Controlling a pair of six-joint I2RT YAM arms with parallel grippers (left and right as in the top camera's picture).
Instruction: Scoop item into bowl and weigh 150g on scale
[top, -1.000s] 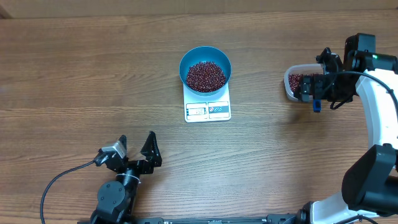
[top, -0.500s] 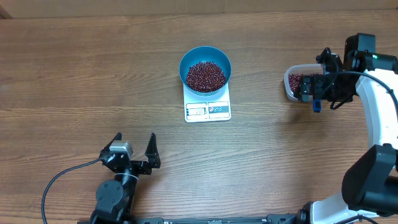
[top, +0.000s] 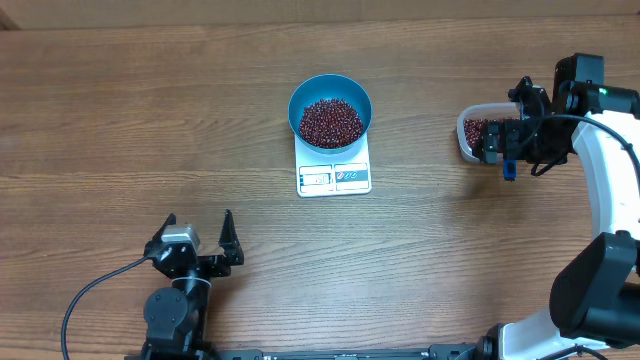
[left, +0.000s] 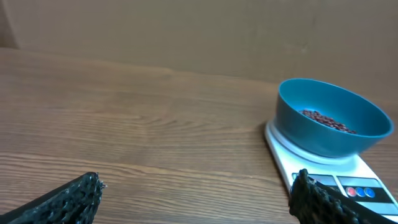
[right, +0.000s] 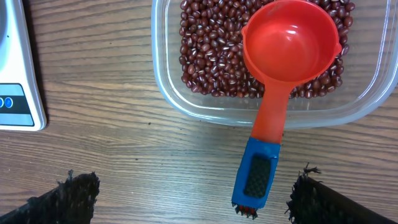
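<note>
The blue bowl (top: 330, 110) sits on the white scale (top: 334, 175) near the middle of the counter (top: 150, 110), covering the scale's far part and leaving the display and buttons clear on the near edge. A heap of dark red beans (top: 331, 122) fills the bottom of the bowl.

Well to the right stands a clear plastic tub (right: 186, 106) with more beans (right: 205, 50) in it. A red scoop (right: 289, 46) lies with its empty cup on those beans. Its handle reaches out over the tub's rim, with the blue grip end above the wood.

The right claw (right: 196, 196) is spread wide open and grips nothing. In the right wrist view the blue grip end lies between its fingers, touching neither.

The left claw (top: 197, 225) hangs at the near left of the counter, well apart from the scale, also wide open and empty.
</note>
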